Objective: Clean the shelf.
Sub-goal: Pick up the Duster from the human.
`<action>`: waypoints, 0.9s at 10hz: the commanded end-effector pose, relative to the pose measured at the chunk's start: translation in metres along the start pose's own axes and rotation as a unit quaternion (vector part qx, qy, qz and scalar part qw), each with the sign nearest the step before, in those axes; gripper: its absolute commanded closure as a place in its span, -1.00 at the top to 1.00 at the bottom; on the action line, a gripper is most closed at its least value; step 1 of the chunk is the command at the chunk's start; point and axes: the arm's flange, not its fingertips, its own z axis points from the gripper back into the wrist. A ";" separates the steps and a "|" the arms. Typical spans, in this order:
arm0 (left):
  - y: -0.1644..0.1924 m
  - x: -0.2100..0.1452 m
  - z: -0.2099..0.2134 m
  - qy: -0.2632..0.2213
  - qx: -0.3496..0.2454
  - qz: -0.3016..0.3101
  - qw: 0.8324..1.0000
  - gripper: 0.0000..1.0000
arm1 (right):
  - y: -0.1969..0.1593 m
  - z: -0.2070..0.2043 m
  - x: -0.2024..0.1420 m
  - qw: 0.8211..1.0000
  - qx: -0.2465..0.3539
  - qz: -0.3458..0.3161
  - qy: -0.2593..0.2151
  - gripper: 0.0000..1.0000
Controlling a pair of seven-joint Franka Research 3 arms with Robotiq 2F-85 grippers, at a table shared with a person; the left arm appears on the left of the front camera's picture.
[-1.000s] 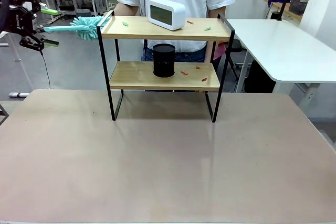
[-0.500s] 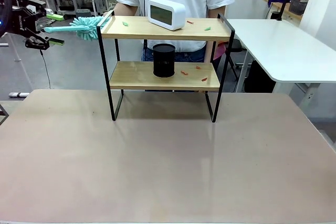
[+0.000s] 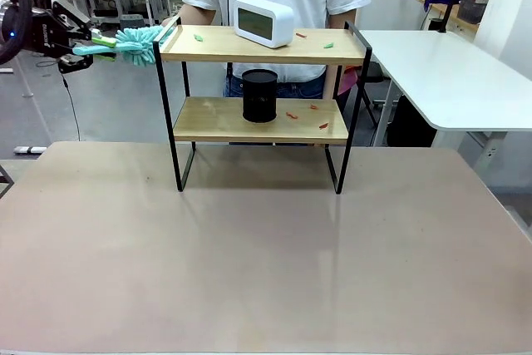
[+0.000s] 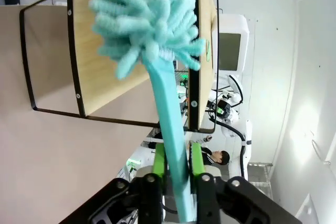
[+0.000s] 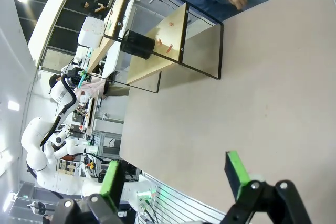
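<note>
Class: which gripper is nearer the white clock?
Left. The left gripper holds a duster left of the clock, past the shelf; the right gripper hangs over the tabletop, farther off.

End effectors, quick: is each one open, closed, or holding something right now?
Left end effector: closed on the handle of the teal duster.
Right end effector: open, holding nothing.

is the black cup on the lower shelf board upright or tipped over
Upright. The black cup stands on its base on the lower board of the shelf, round rim at the top, sides vertical.
</note>
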 end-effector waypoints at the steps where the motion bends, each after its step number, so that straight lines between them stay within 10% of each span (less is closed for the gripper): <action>1: 0.003 -0.003 -0.007 -0.018 0.004 -0.013 1.000 -1.00 | 0.001 -0.002 0.003 1.000 0.007 0.013 -0.007 1.00; 6: -0.007 -0.016 -0.006 -0.013 0.006 -0.031 0.999 -1.00 | 0.001 -0.002 0.003 1.000 0.007 0.013 -0.007 1.00; 9: -0.042 -0.097 0.059 -0.008 0.093 -0.083 0.992 -1.00 | 0.001 -0.002 0.003 1.000 0.007 0.013 -0.007 1.00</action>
